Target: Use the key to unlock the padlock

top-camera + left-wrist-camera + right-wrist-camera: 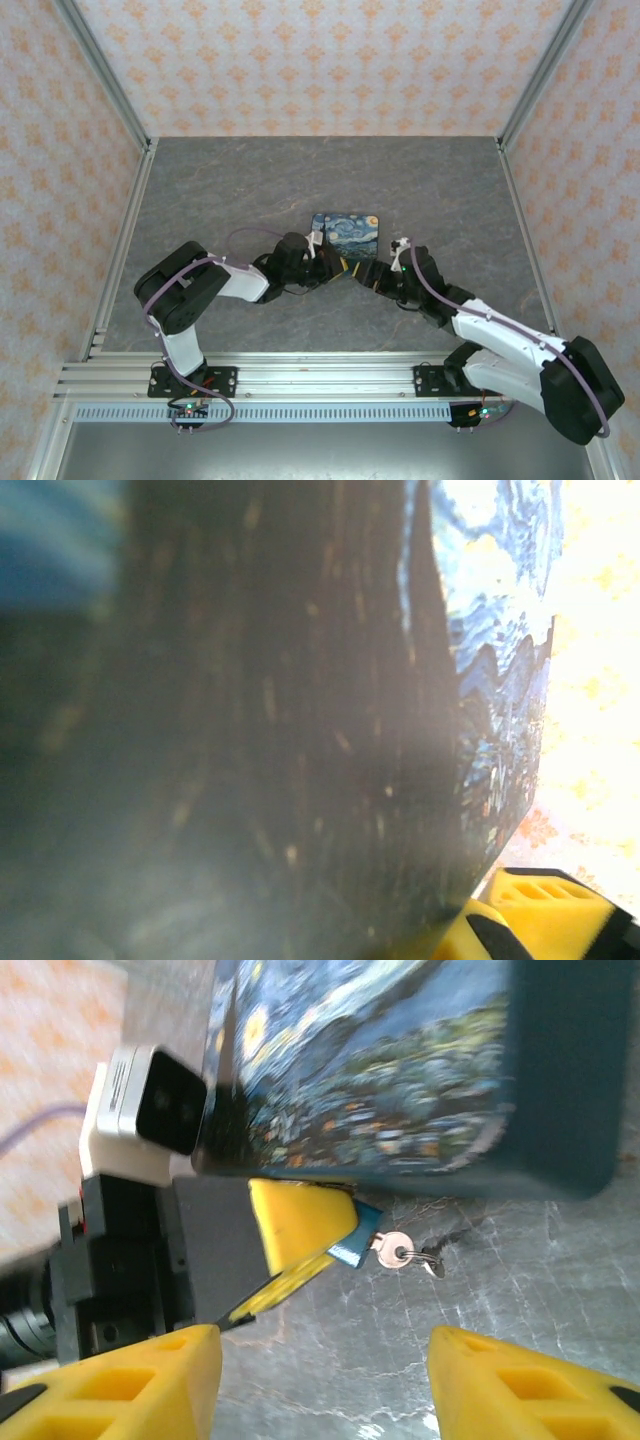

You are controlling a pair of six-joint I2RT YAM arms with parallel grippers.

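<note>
The tabletop (pixel 420 180) is a dark grey slab veined like stone, with faint pale streaks across it. Three walls close it in: a back wall (pixel 320 60), a left wall (pixel 50 200) and a right wall (pixel 600 170), all papered cream with a repeating orange floral motif. Slim aluminium posts (pixel 100 70) rise at the two far corners where the walls meet. Along the near edge of the tabletop runs a ribbed aluminium rail (pixel 320 372), and just in front of it lies a pale slotted strip (pixel 330 411). Nearer still is a plain grey metal surface (pixel 320 455). The light is even and bright, with only soft shadows.
</note>
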